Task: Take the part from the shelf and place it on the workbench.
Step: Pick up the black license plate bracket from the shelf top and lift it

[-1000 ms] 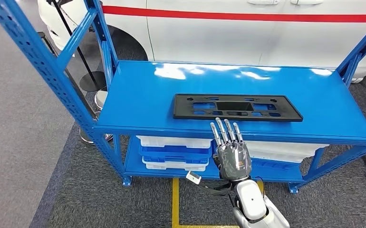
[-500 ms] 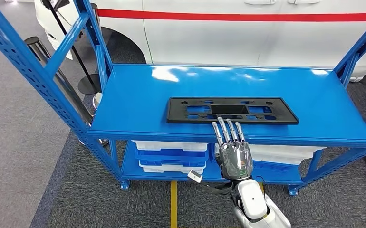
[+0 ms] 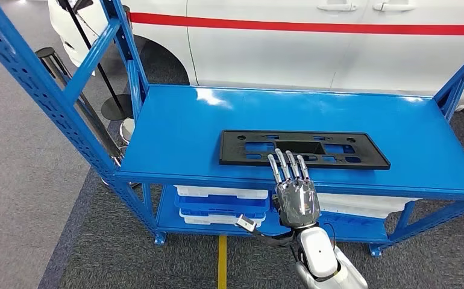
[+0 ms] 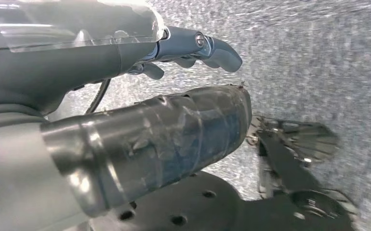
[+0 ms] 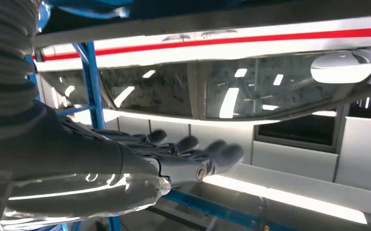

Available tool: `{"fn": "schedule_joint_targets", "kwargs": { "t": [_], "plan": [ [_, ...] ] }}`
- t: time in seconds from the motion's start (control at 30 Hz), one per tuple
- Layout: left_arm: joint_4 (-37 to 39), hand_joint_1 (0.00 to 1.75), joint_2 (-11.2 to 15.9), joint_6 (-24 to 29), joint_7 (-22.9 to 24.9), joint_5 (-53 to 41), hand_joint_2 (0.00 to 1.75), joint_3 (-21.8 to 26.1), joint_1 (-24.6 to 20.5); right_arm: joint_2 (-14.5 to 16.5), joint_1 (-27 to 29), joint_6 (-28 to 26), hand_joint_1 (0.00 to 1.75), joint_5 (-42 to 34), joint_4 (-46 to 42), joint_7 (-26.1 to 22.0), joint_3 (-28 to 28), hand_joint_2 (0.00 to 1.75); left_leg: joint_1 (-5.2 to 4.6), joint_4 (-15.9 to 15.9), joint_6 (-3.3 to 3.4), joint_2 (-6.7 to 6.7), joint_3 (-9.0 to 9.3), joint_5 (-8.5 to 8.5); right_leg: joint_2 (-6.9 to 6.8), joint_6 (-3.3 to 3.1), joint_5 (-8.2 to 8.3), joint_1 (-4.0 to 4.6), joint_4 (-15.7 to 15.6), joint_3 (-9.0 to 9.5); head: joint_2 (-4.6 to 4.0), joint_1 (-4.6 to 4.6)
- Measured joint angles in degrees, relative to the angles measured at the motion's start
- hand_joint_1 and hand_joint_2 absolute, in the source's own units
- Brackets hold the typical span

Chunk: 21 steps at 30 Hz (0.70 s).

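Grey carpet runs under a blue shelf (image 3: pixel 175 129) parked beside a white car (image 3: pixel 338 48). On its top board lies the black part (image 3: pixel 304 149), flat and untouched, so the task is barely begun: grasping, lifting and carrying to the workbench all remain. My right hand (image 3: pixel 293 189) reaches up from six o'clock, fingers (image 3: pixel 287 165) straight and spread, holding nothing, tips over the part's near edge; contact I cannot tell. My left hand (image 4: pixel 125 96) hangs over the floor, holding nothing, fingers loosely bent

L hand (image 4: pixel 125 110) is hanging over grey speckled floor (image 4: pixel 318 62), thick thumb w/ dark tape sticking out, darker fingers (image 4: pixel 212 48) extending above, holding nothing.
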Motion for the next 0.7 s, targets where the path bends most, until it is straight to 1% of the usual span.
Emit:
{"fn": "schedule_joint_targets", "kwargs": {
  "t": [0.07,0.13,0.17,0.2,0.23,0.27,0.3,0.33,0.37,0.4,0.43,0.47,0.5,0.53,0.57,0.63,0.67,0.7],
  "plan": [
    [0.0,0.00,0.0,0.0,0.0,0.0,0.00,0.0,-0.1,0.0,0.0,0.0,0.00,0.0,0.1,0.0,0.0,1.75,-0.05,0.0,-0.57,0.04,-0.06,-0.18,0.09,-0.38,-0.60,0.31,-0.9,0.44,0.00,0.00],
    [0.0,0.00,0.0,0.0,0.0,0.0,0.00,0.2,-0.2,0.0,0.0,0.0,0.00,0.1,0.1,0.1,0.0,1.75,0.03,0.3,-1.12,0.14,-0.09,-0.82,0.14,-0.92,-0.72,0.09,-1.5,0.78,0.00,0.00],
    [0.0,0.00,0.0,0.0,0.0,0.0,0.00,0.2,-0.2,0.0,-0.1,-0.1,0.00,0.2,0.1,0.2,0.0,1.75,0.06,1.5,-1.37,0.17,-0.58,-1.57,0.14,-1.34,-0.90,-0.02,-1.8,1.11,0.00,-0.03],
    [0.0,0.00,0.0,-0.1,0.0,0.0,0.00,0.3,-0.3,0.0,-0.1,-0.2,0.00,0.3,0.1,0.4,0.0,1.75,0.09,3.9,-1.54,0.19,-1.73,-2.70,0.12,-1.74,-1.11,-0.10,-2.1,1.47,0.00,-0.04],
    [0.0,0.00,0.0,-0.1,-0.1,-0.1,0.00,0.4,-0.2,0.0,-0.2,-0.4,0.00,0.4,0.1,0.7,0.0,1.75,0.11,7.7,-1.64,0.20,-3.78,-3.99,0.08,-2.07,-1.55,0.01,-2.2,1.79,0.00,-0.05],
    [0.0,0.00,0.0,-0.2,-0.2,-0.2,0.00,0.4,-0.1,0.0,-0.1,-0.5,0.00,0.4,0.1,0.9,0.0,1.75,0.14,11.7,-1.73,0.19,-6.21,-5.06,0.04,-2.37,-2.03,0.10,-2.2,2.09,0.00,-0.06],
    [0.0,0.00,0.0,-0.2,-0.3,-0.3,0.00,0.5,0.0,0.0,-0.1,-0.6,0.00,0.5,0.1,1.1,0.0,1.75,0.15,15.1,-1.81,0.20,-8.36,-5.55,-0.05,-2.43,-2.30,0.20,-2.2,2.47,0.00,-0.05],
    [0.0,0.00,0.0,-0.3,-0.3,-0.5,0.00,0.5,0.2,0.0,0.0,-0.6,0.00,0.5,0.2,1.2,0.0,1.75,0.16,16.7,-1.87,0.21,-9.75,-5.11,-0.13,-2.45,-2.59,0.29,-2.1,2.96,0.00,-0.05],
    [0.1,0.00,0.0,-0.3,-0.3,-0.5,0.00,0.5,0.3,0.0,0.0,-0.6,0.00,0.5,0.2,1.3,0.1,1.75,0.17,15.8,-1.87,0.21,-9.86,-3.57,-0.15,-2.39,-2.81,0.33,-2.0,3.48,0.00,-0.05],
    [0.1,0.00,0.0,-0.3,-0.3,-0.6,0.00,0.5,0.4,0.0,0.0,-0.5,0.00,0.5,0.2,1.3,0.1,1.75,0.17,12.9,-1.79,0.21,-9.01,-1.16,-0.14,-2.26,-3.06,0.35,-1.8,4.05,0.00,-0.06],
    [0.1,0.00,0.0,-0.3,-0.3,-0.6,0.00,0.6,0.4,0.0,0.0,-0.5,0.00,0.5,0.2,1.3,0.1,1.75,0.15,9.2,-1.61,0.21,-7.67,1.20,-0.09,-2.13,-3.43,0.34,-1.7,4.54,0.00,-0.05],
    [0.1,0.00,0.0,-0.3,-0.3,-0.6,0.00,0.6,0.4,0.0,-0.1,-0.5,0.00,0.5,0.2,1.3,0.1,1.75,0.01,5.9,-1.40,0.20,-6.41,2.98,-0.02,-1.91,-3.79,0.42,-1.6,4.83,0.00,-0.04],
    [0.1,0.00,0.0,-0.2,-0.3,-0.6,0.00,0.6,0.3,0.0,-0.1,-0.5,0.00,0.5,0.2,1.4,0.1,1.75,-0.13,3.4,-1.13,0.19,-5.45,3.77,0.01,-1.67,-4.05,0.47,-1.5,4.87,0.00,-0.04],
    [0.1,0.00,0.0,-0.2,-0.3,-0.6,0.00,0.6,0.3,0.0,-0.1,-0.5,0.00,0.5,0.2,1.4,0.1,1.75,-0.27,2.3,-0.87,0.15,-5.06,3.74,0.01,-1.41,-4.15,0.50,-1.5,4.73,0.00,-0.03],
    [0.1,0.00,0.0,-0.2,-0.3,-0.6,0.00,0.6,0.2,0.0,-0.2,-0.5,0.00,0.5,0.2,1.4,0.1,1.75,-0.40,1.9,-0.65,0.12,-4.97,3.49,0.01,-1.18,-4.16,0.54,-1.5,4.56,0.00,-0.03],
    [0.1,0.00,0.0,-0.1,-0.3,-0.6,0.00,0.6,0.2,0.0,-0.2,-0.4,0.00,0.5,0.2,1.4,0.2,1.75,-0.15,1.2,-0.17,0.08,-4.74,3.40,-0.01,-0.65,-4.51,0.50,-1.3,4.32,0.00,-0.02],
    [0.1,0.00,0.0,-0.1,-0.3,-0.6,0.00,0.7,0.2,0.0,-0.2,-0.4,0.00,0.5,0.2,1.4,0.2,1.75,-0.01,0.9,0.11,0.12,-4.52,3.40,0.00,-0.38,-5.16,0.48,-0.4,3.91,0.00,0.00],
    [0.1,0.00,0.0,0.0,-0.3,-0.6,0.00,0.7,0.3,0.0,-0.2,-0.4,0.00,0.5,0.2,1.4,0.2,1.75,0.13,0.6,0.40,0.17,-4.28,3.39,0.01,-0.11,-6.19,0.44,1.5,3.04,0.00,0.02]
  ]
}}
